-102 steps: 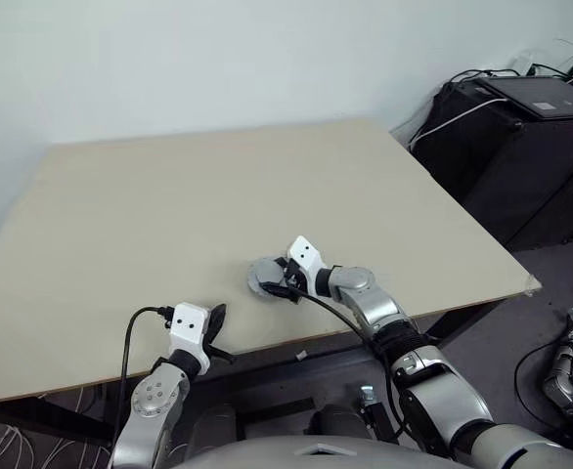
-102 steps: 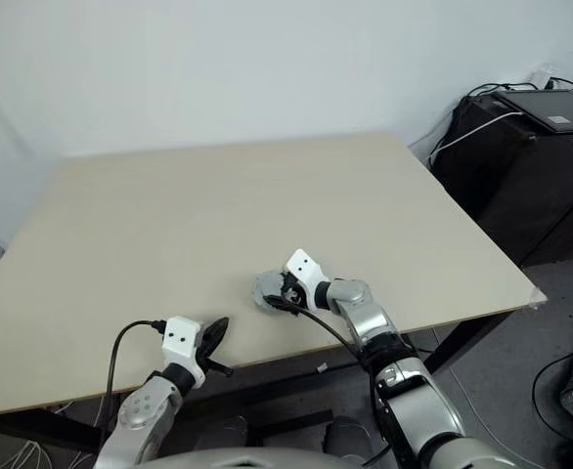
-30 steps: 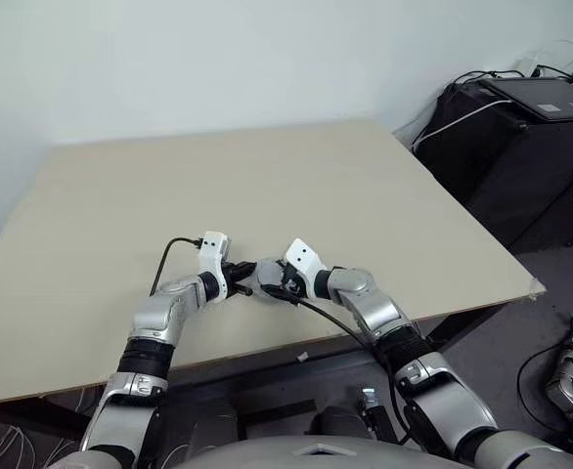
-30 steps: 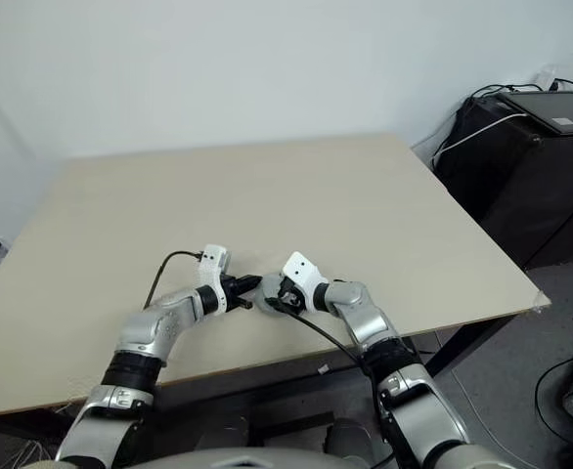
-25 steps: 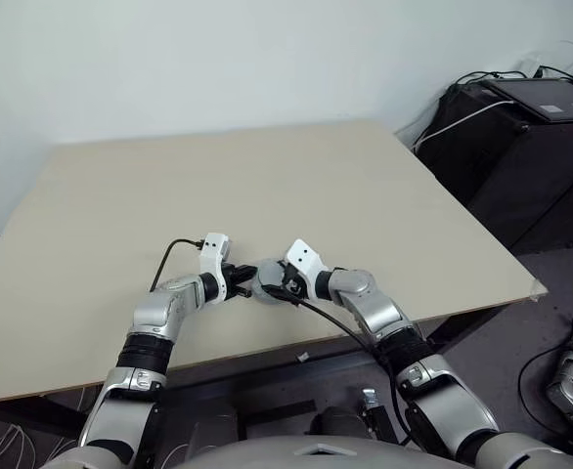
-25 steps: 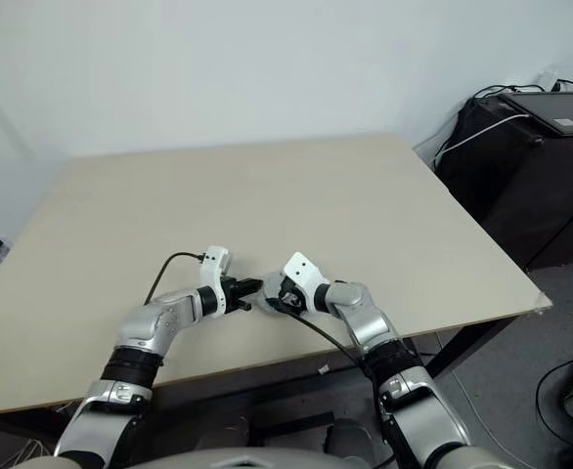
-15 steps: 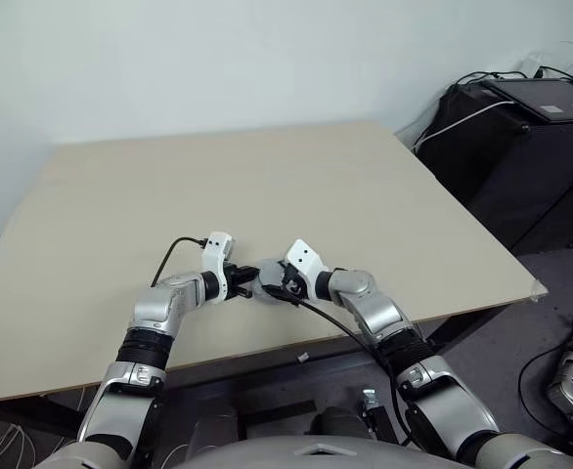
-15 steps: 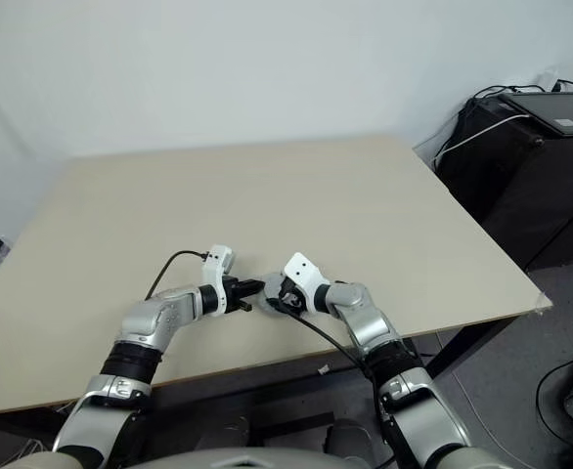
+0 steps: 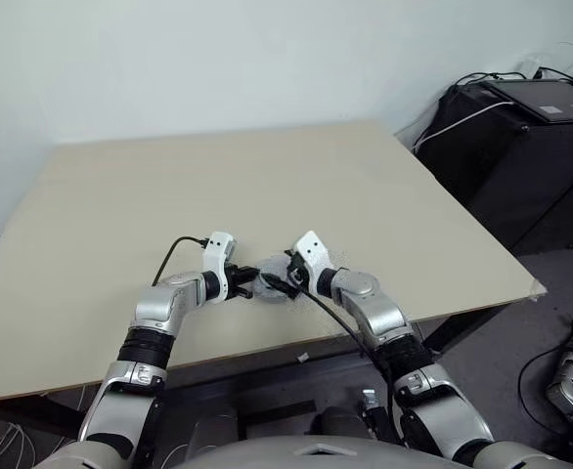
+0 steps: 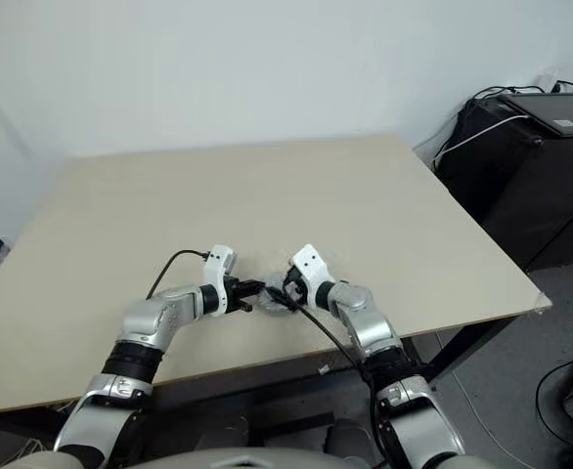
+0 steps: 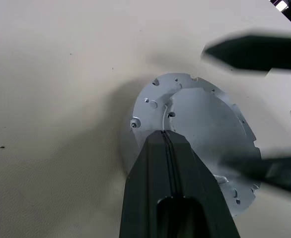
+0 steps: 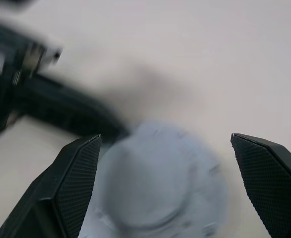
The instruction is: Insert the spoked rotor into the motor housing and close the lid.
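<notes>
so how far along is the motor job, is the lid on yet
Looks nearly finished. The round light-grey metal lid lies flat on the beige table, plain face with raised centre up; neither rotor nor housing shows separately, so they are probably beneath it. In hand: the shut left gripper rests its tip over the lid, while the right gripper is open above it. Left: confirming the lid is seated, then withdrawing.

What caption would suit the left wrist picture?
Shut left fingers press on the grey lid lying on the beige table.
</notes>
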